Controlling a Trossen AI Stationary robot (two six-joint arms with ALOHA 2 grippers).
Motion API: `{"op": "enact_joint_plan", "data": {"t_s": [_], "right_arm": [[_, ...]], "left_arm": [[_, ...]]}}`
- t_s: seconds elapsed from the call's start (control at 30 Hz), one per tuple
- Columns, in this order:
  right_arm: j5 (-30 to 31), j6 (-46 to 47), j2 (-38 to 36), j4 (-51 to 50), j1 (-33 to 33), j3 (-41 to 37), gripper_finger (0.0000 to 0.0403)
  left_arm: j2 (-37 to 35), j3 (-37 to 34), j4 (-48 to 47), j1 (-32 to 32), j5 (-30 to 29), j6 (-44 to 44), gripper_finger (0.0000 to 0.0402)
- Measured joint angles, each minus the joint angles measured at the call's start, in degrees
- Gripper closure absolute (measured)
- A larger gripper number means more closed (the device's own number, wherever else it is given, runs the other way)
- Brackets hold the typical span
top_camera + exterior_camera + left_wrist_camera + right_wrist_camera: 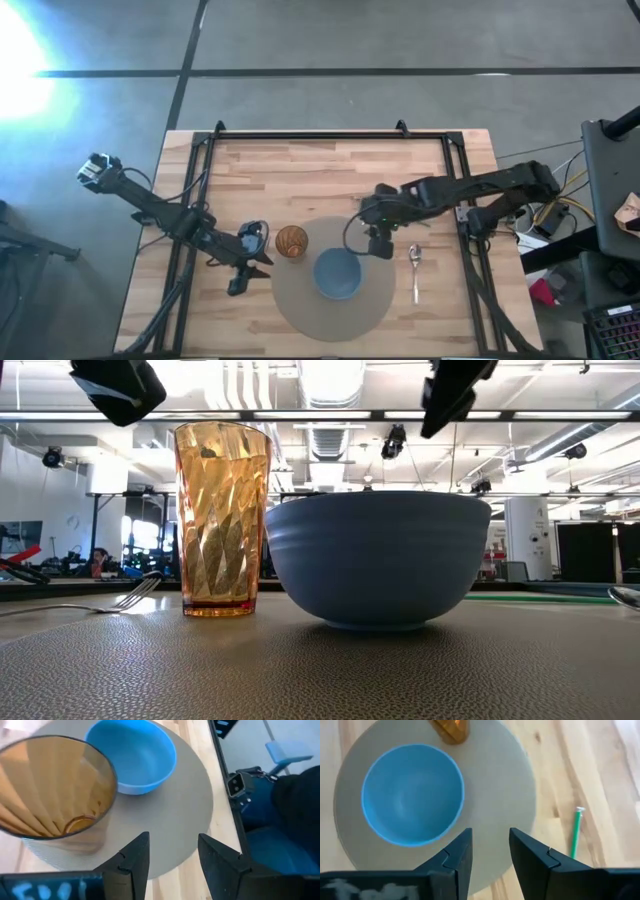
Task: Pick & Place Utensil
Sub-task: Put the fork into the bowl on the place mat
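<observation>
A silver spoon [416, 268] lies flat on the wooden table, just right of the round grey mat [300, 305]. On the mat stand a blue bowl [338, 273] and an amber ribbed cup [291, 241]. A fork [110, 601] lies left of the cup in the low view. My right gripper [490, 832] hangs open above the mat's right part, between bowl and spoon, with nothing between its fingers. My left gripper [172, 840] is open too, held above the mat's left edge beside the cup [50, 790].
A green stick with a white tip [576, 832] lies on the wood beside the mat in the right wrist view. A black frame [330, 135] runs around the tabletop. Bare wood shows toward the far edge [330, 170].
</observation>
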Motion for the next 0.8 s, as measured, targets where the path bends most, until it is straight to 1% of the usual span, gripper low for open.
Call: {"op": "enact_joint_plan", "data": {"t_s": [0.1,0.2,0.4,0.57,0.67,0.8], "right_arm": [[1.48,1.71,-3.48,0.93,0.15,-3.15,0.0284],[2.20,2.87,-6.53,2.26,0.13,-6.55,0.0287],[2.70,5.79,-11.63,4.97,0.13,-12.36,0.0292],[2.70,7.33,-15.24,7.88,0.13,-16.42,0.0287],[2.70,7.65,-16.82,9.17,0.13,-18.33,0.0283],[2.68,7.65,-18.53,10.00,0.13,-19.98,0.0278]], "left_arm": [[-0.04,0.51,-0.77,0.00,1.78,-0.22,0.0243],[-0.09,2.53,-2.92,0.00,1.90,-0.88,0.0243],[-0.11,8.74,-13.29,0.00,1.91,-4.90,0.0243],[-0.13,12.65,-21.87,0.00,1.93,-11.22,0.0243],[-0.15,12.79,-26.76,-0.04,1.95,-16.90,0.0243],[0.41,11.25,-30.76,-0.38,1.98,-25.50,0.0243]]}}
